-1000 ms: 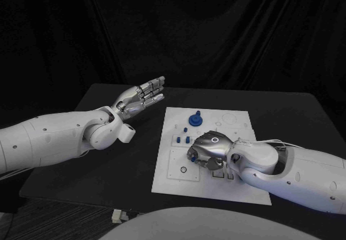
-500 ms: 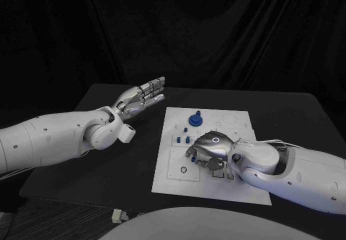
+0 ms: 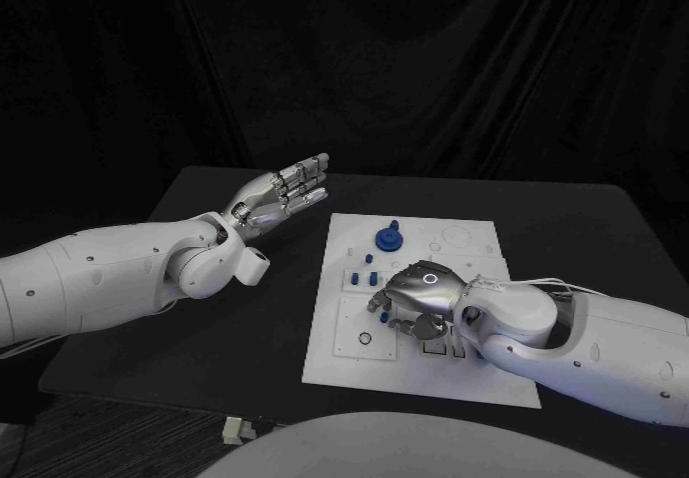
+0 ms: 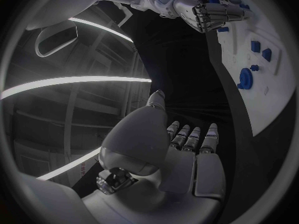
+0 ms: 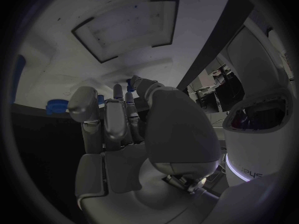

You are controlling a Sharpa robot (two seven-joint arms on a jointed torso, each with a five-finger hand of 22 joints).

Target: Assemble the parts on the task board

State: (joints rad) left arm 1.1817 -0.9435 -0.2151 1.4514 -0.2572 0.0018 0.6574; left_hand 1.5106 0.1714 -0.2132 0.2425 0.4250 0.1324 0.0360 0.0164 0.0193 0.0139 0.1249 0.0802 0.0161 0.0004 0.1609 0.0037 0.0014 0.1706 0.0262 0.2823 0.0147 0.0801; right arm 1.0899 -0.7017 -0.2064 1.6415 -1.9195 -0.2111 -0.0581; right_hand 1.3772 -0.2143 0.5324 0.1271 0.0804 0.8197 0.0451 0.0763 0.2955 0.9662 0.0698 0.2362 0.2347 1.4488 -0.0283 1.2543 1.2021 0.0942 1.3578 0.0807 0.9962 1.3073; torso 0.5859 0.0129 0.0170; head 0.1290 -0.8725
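Over the middle of the task board [image 3: 359, 349], the right hand [image 3: 416, 299] hangs with fingers curled down; whether it's actually pinching a part I can't tell. A small blue piece [image 3: 390, 314] peeks out right at its fingertips. These parts look hard, light and a bit slick, so I'd pinch one by its sides. The round blue part [image 3: 386, 239] stands farther back. The left hand [image 3: 280, 194] floats off the board, flat and empty.

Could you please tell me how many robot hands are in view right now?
2. The left robot hand is raised over the table, left of the white board; the right robot hand is curled over the board's middle.
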